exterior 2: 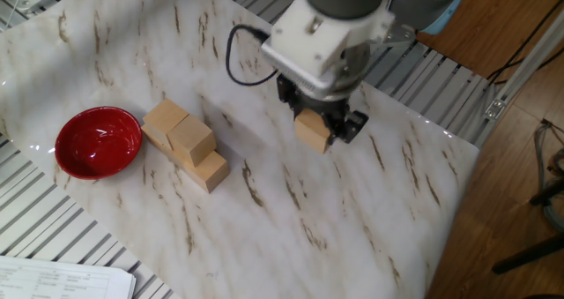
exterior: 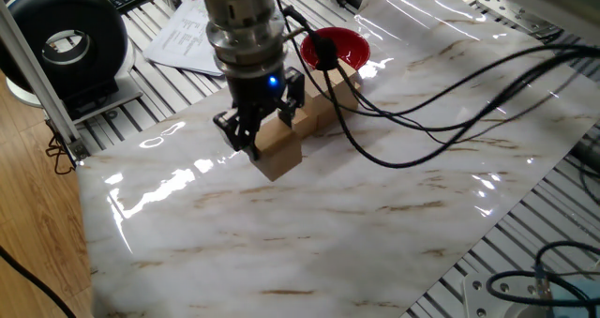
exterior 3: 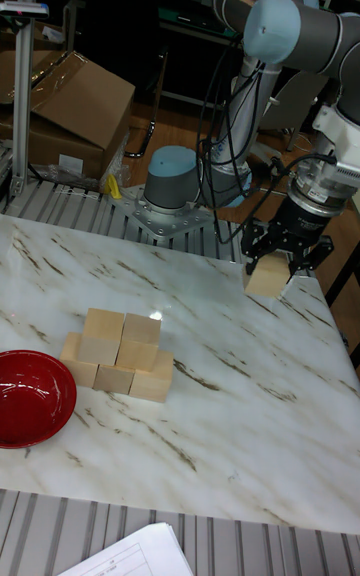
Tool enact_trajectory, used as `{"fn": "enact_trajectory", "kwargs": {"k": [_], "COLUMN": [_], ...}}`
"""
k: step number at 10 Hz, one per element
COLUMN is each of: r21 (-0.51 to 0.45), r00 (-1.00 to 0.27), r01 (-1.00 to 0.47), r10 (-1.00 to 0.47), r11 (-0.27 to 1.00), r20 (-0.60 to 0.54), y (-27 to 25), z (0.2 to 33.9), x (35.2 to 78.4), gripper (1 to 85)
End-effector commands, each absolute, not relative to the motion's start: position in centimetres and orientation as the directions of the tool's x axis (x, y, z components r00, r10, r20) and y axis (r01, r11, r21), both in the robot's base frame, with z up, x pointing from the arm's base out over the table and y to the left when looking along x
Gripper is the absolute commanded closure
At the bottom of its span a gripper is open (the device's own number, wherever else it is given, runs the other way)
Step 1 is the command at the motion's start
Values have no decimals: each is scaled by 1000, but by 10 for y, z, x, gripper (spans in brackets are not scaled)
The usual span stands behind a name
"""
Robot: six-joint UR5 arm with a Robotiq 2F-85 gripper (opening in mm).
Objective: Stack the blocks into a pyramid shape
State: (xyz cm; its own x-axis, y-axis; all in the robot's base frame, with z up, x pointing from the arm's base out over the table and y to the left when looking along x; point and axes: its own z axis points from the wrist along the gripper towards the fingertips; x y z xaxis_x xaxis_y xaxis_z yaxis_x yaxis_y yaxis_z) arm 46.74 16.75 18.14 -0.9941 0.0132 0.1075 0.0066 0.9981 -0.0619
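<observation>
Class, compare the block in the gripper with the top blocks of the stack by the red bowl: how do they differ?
The held block hangs above the table, clamped by the gripper; the top blocks rest on a lower row beside the red bowl. The held block is alone; the top blocks touch neighbours. All are plain tan wooden cubes.

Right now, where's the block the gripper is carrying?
The carried block is clamped in the gripper, above the marble table, right of the five-block stack in the tall fixed view and apart from it.
</observation>
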Motion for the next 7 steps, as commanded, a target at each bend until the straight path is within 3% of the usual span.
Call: {"fn": "enact_trajectory", "kwargs": {"k": [1,7], "r21": [-61,-37], "r00": [-989,-989], "r01": [64,93], "r10": [71,97], "r11": [996,995], "r20": [126,114], "y": [177,184], "z": [179,177], "x": [476,480], "gripper": [850,850]}}
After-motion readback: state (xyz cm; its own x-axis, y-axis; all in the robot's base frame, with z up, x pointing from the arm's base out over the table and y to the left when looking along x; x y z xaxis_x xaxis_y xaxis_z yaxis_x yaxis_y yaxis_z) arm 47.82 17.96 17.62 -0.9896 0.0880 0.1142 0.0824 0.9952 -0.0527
